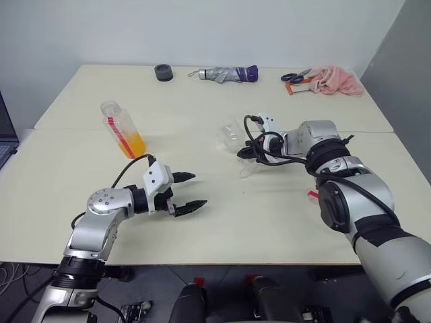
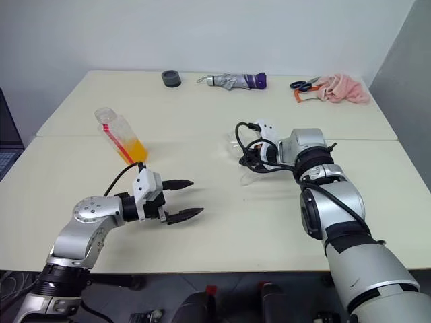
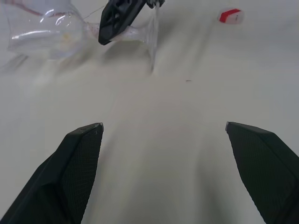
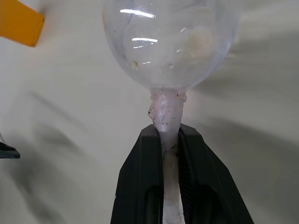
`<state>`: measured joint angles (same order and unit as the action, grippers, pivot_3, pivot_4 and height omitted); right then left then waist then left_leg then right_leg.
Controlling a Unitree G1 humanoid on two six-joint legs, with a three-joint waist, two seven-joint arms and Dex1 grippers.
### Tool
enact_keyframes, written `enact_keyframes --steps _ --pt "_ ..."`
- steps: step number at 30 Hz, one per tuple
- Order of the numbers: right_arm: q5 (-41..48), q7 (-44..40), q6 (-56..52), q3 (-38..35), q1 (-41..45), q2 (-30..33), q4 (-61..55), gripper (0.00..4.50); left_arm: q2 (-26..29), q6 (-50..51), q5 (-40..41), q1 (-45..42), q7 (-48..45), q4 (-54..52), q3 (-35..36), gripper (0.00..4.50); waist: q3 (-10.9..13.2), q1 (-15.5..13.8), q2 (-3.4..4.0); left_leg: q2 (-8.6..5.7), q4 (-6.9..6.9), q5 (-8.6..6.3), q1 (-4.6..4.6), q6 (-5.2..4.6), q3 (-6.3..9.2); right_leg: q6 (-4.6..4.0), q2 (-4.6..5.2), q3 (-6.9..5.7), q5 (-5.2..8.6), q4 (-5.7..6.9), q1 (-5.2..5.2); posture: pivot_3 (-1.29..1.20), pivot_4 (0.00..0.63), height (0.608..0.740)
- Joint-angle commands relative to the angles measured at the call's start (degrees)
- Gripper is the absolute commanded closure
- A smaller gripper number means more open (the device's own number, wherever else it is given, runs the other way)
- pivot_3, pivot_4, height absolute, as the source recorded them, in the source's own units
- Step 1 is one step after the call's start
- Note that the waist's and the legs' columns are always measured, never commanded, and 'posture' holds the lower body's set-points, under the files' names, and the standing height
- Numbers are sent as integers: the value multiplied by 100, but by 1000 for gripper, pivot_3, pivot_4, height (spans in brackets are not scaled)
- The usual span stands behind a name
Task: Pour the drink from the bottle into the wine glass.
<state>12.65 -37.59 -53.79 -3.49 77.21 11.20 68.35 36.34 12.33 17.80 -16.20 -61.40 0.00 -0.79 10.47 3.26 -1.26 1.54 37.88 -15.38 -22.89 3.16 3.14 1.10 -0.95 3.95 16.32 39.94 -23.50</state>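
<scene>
Wine glass [image 4: 170, 42] lay tipped on its side mid-bench, right pincer [image 4: 170, 140] clamped on its stem. Left pincer [image 1: 188, 192] hovered wide, nearer and to the left. Bottle [image 1: 123, 129] stood far left, uncapped; its cap [image 3: 230, 16] lay right. Umbrella [image 1: 225, 74], scissors [image 1: 296, 79], pink cloth [image 1: 335, 79] lined the far edge.

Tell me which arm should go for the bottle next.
Left. The left gripper hangs open, with the uncapped bottle on its side of the table. The right gripper is shut on the stem of the wine glass, which lies on its side.
</scene>
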Motion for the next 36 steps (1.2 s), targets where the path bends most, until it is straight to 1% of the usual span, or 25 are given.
enact_keyframes --steps 1,5,8,9,12,14,16,19,22,25,32,36 --pt "109 60 5 -262 88 59 -102 4356 25 -44 18 -91 6 -102 10 0 0 1 0 0 0 0 0 0 -1 0 0 1 0 0 0 0 150 740" --pt "288 252 17 -639 141 143 -182 4356 34 6 47 -84 1 -122 24 0 2 1 3 0 -1 0 -2 0 -1 0 0 0 0 0 -1 0 150 740" --pt "447 477 435 -977 110 195 -350 4356 22 76 92 -86 29 -141 61 0 3 1 5 0 -1 0 -3 0 -1 0 1 0 0 -1 -1 0 150 740" --pt "424 524 682 -1001 62 195 -435 4356 16 94 103 -88 46 -146 78 0 4 1 6 0 -1 0 -4 0 -1 0 1 1 0 -1 -2 0 150 740" --pt "434 1046 2001 -1272 -283 67 -774 4356 -62 144 129 -137 215 -114 166 0 5 0 7 1 -1 0 -4 0 2 0 1 0 0 -2 -1 0 150 740" --pt "186 1360 2992 -1139 -670 -67 -998 4356 -78 161 137 -164 276 -92 193 0 4 2 7 1 -2 0 -5 0 0 1 1 1 0 -2 -2 0 150 740" --pt "-9 1539 3594 -955 -1035 -203 -1153 4356 -81 179 144 -188 301 -80 200 0 4 5 7 2 -2 0 -5 0 -2 1 2 3 0 -2 -2 0 150 740" --pt "-119 1613 4121 -804 -1534 -419 -1464 4356 -79 201 142 -222 302 -88 187 0 5 7 7 7 -3 0 -3 1 -4 0 4 6 0 1 -3 0 150 740" --pt "-235 1500 4636 -567 -2130 -558 -2092 4356 -58 197 150 -253 272 -54 180 0 5 11 9 10 -2 1 0 2 -5 0 5 8 0 4 -3 0 150 740" --pt "-225 1455 4597 -424 -2631 -602 -2754 4356 -39 187 147 -291 233 0 182 0 6 10 11 10 -1 1 0 2 -3 0 4 6 0 4 -2 0 150 740" --pt "-141 1497 3843 -143 -4048 -603 -4528 4356 -15 167 123 -317 119 65 179 0 6 -6 11 11 -1 1 0 2 4 1 4 2 0 2 2 0 150 740" --pt "-144 1543 3464 -5 -4675 -541 -5214 4356 3 159 112 -330 62 96 160 0 4 -11 9 8 1 1 6 2 3 2 4 3 1 2 10 0 150 740"
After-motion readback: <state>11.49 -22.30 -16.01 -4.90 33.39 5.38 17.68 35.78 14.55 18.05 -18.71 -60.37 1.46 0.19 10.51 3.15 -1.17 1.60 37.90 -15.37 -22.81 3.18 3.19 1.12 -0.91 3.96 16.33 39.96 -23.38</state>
